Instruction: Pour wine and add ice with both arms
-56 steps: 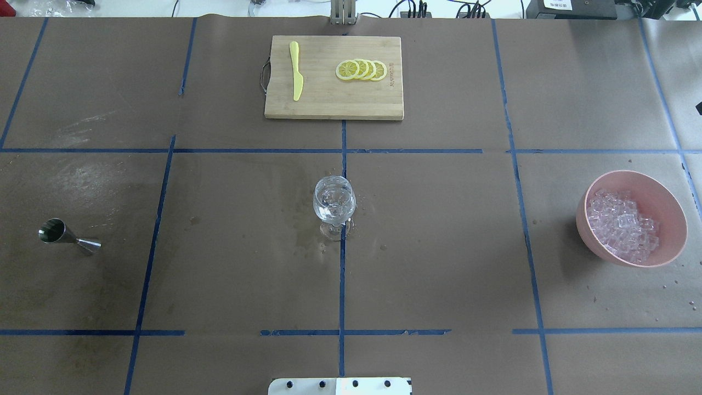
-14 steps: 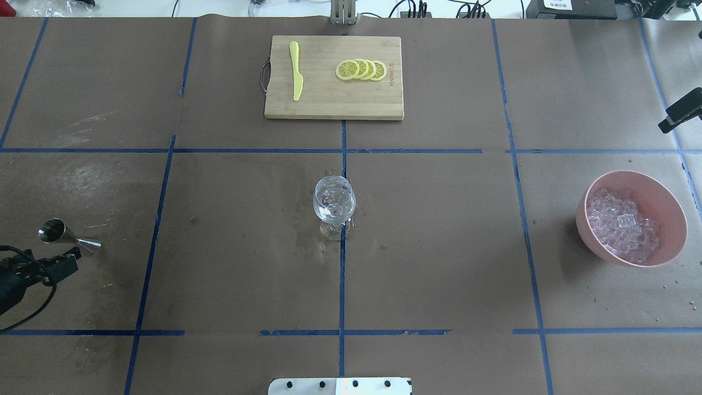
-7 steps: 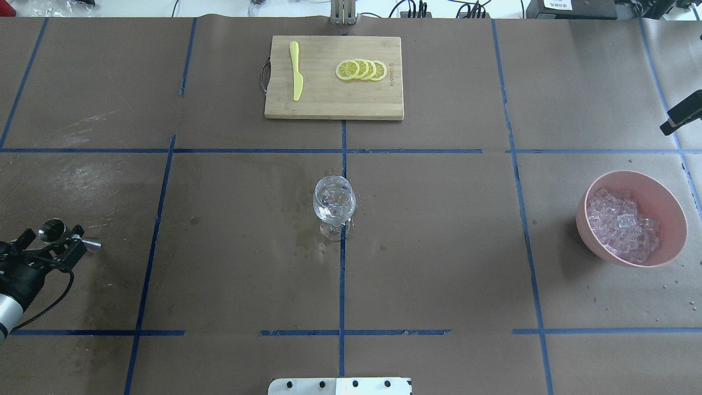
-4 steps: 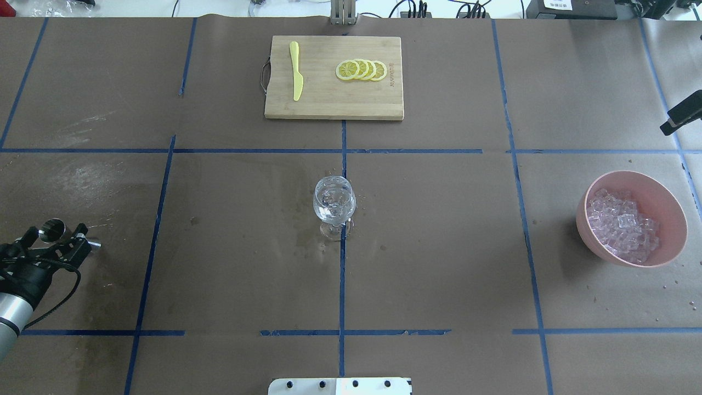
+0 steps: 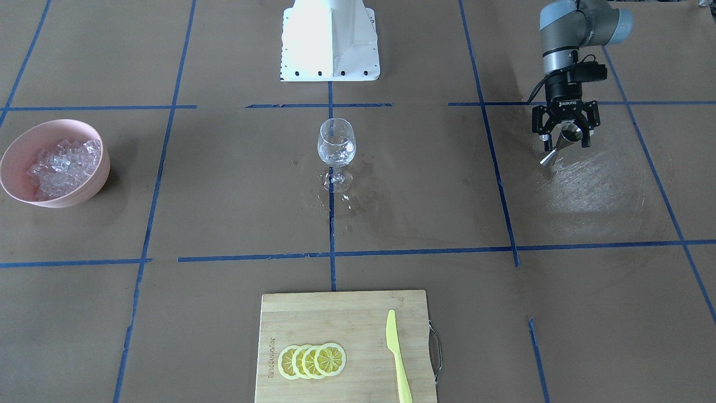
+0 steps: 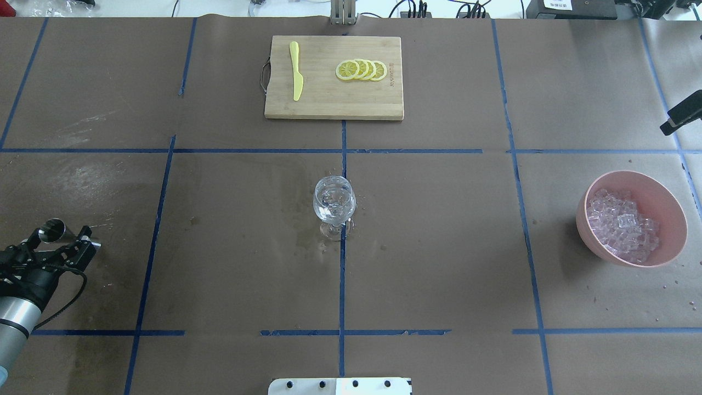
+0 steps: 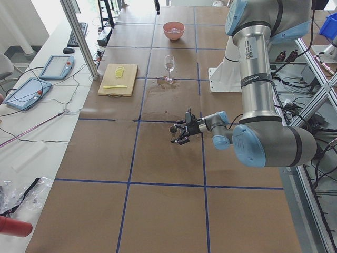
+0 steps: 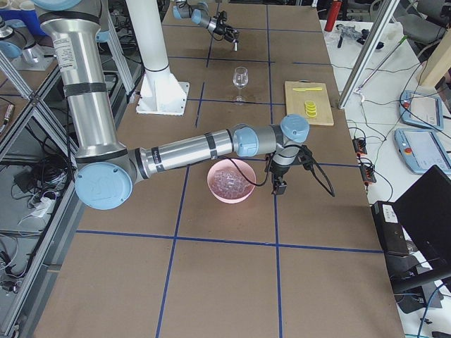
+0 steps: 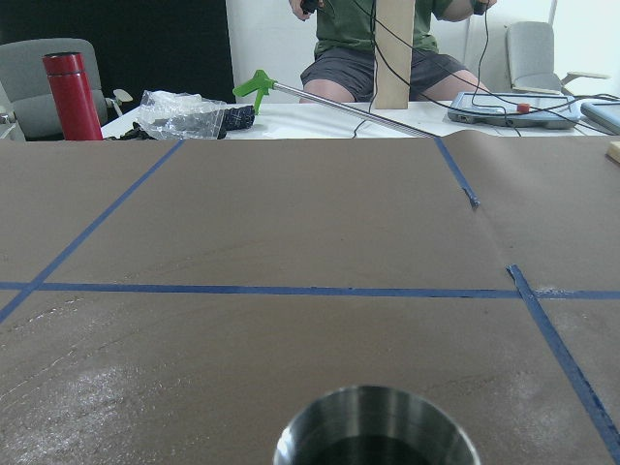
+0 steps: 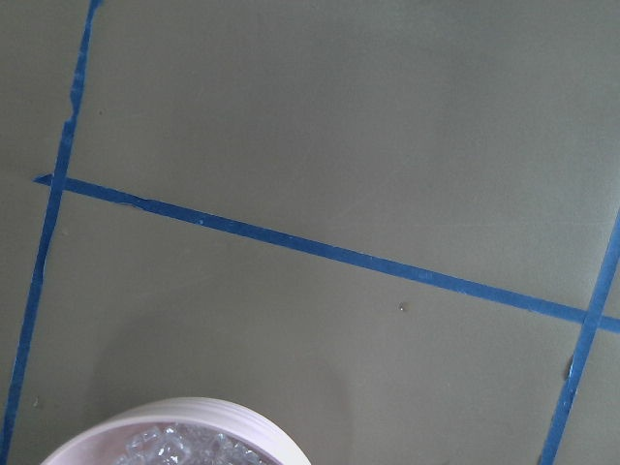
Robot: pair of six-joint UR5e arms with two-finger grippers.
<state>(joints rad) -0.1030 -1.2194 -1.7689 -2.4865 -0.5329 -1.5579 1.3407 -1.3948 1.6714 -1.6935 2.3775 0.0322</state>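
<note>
A steel jigger [image 6: 53, 231] stands at the table's left, its rim [image 9: 376, 433] filling the bottom of the left wrist view. My left gripper [image 6: 57, 242] is open, with a finger on each side of the jigger [image 5: 562, 143]. The jigger's inside looks dark, and I cannot make out the wine. A stemmed glass [image 6: 334, 202] stands mid-table. Ice [image 6: 622, 226] is heaped in a pink bowl [image 6: 582, 218] on the right. My right gripper [image 8: 280, 186] hangs just beside that bowl [image 8: 213, 184]. Only a black piece of it [image 6: 680, 117] shows overhead, so I cannot tell its state.
A wooden cutting board [image 6: 318, 107] at the far side carries lemon slices [image 6: 362, 69] and a yellow knife [image 6: 296, 71]. Damp stains surround the glass. The white robot base [image 5: 330, 39] stands at the near edge. A person [image 9: 383, 48] sits beyond the table's far side.
My left arm came in from the left edge and slid forward until its open fingers straddle the jigger. The right arm's black piece appeared at the right edge, then stayed still.
</note>
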